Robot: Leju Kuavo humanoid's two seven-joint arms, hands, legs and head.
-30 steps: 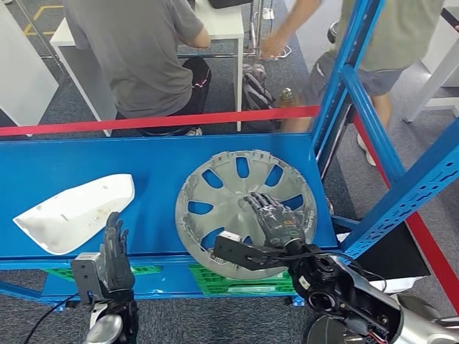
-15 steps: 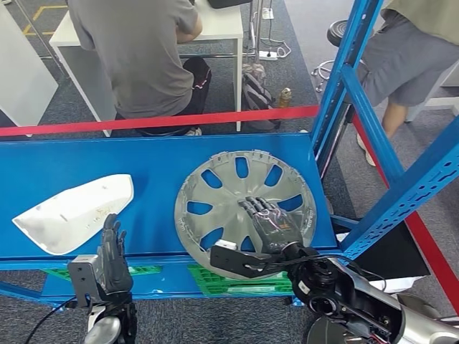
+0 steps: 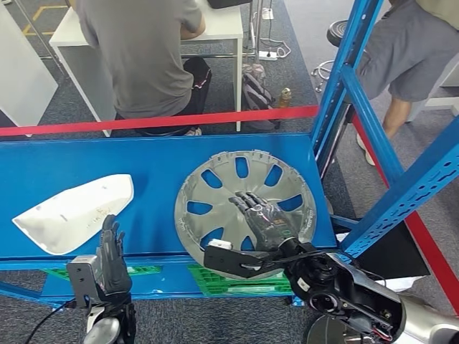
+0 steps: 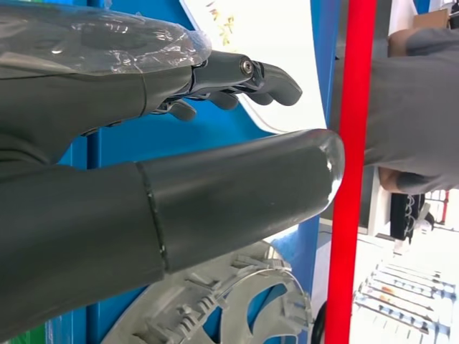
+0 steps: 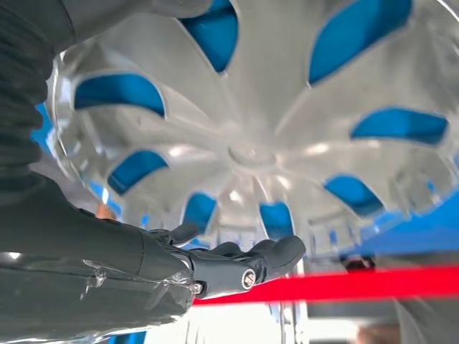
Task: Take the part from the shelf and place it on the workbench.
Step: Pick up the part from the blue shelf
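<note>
Head view: right hand [image 3: 265, 221] spread flat over hubcap [image 3: 216, 188] on blue shelf [image 3: 151, 168], holding nothing; left hand [image 3: 112, 259] empty, fingers together. Right wrist view: fingers [image 5: 238, 266] extended above spokes; best hooked through an opening before lifting.

Even, bright indoor light fills the head view, sharp throughout, with soft shadows under the wheel cover [image 3: 246, 208] on the blue shelf [image 3: 151, 161]. The right wrist view is blurred up close, with glare on the cover's spokes. The left wrist view overexposes to white toward 4 o'clock, the near thumb soft.
</note>
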